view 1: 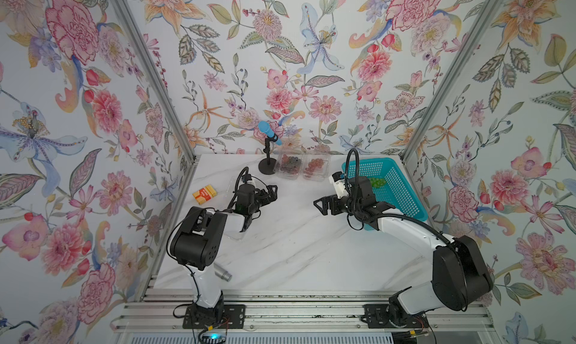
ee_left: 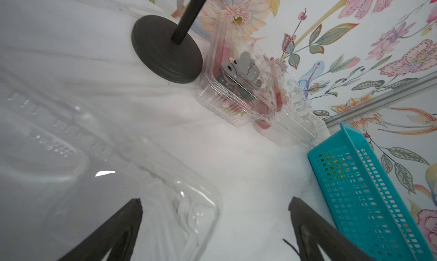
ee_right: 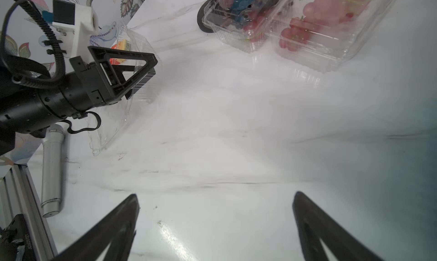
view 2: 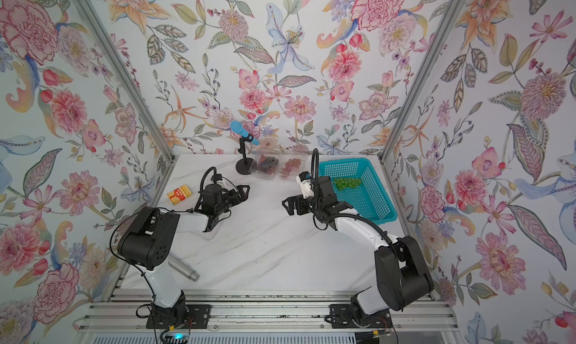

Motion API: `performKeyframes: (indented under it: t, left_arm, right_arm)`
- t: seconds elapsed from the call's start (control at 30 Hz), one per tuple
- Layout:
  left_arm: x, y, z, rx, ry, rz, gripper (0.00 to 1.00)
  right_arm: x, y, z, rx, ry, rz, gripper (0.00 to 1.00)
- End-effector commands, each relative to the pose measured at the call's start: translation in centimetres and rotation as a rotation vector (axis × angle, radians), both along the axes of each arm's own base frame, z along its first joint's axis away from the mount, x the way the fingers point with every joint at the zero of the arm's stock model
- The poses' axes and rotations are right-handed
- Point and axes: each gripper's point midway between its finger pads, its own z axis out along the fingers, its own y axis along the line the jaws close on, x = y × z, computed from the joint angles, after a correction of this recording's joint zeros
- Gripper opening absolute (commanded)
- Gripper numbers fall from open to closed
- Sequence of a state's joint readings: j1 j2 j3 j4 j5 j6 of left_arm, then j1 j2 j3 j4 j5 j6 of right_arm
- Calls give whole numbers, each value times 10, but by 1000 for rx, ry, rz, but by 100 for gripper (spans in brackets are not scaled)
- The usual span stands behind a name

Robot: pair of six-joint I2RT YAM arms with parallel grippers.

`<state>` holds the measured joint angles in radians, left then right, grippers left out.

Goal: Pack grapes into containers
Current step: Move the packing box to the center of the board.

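Green grapes (view 1: 377, 182) sit in teal basket (view 1: 402, 199) by table's (view 1: 296, 249) right edge. Dark bunch (view 1: 291, 162) in clear container (ee_right: 224, 38), red bunch (view 1: 314, 164) in next container (ee_right: 335, 56), side by side at far edge. Open & empty, third container (ee_left: 118, 177) lies under left gripper (view 1: 271, 194). It & right gripper (view 1: 318, 207) both spread wide, holding nothing.

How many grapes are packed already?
Two bunches look done: the dark grapes and red grapes sit in clear boxes at the back. Nothing is in hand: left gripper and right gripper are open. Left: green grapes, in the teal basket, and the empty box.
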<state>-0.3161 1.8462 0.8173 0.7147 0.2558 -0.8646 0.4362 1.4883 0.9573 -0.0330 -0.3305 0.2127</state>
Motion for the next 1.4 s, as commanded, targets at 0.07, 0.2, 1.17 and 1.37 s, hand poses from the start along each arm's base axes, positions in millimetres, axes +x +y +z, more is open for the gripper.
performKeyframes:
  t: [0.07, 0.2, 1.17, 1.37]
  left_arm:
    - [-28, -46, -4, -40, 17, -96, 100]
    - [-49, -77, -6, -28, 30, -158, 100]
    - [-116, 48, 82, 38, -157, 66, 100]
    - [-132, 77, 72, 13, -138, 153, 100]
  right_arm:
    - [4, -20, 2, 13, 25, -64, 100]
    - [8, -28, 0, 22, 48, -91, 99]
    - [46, 136, -2, -333, -165, 205, 99]
    - [51, 177, -23, -449, -226, 285, 100]
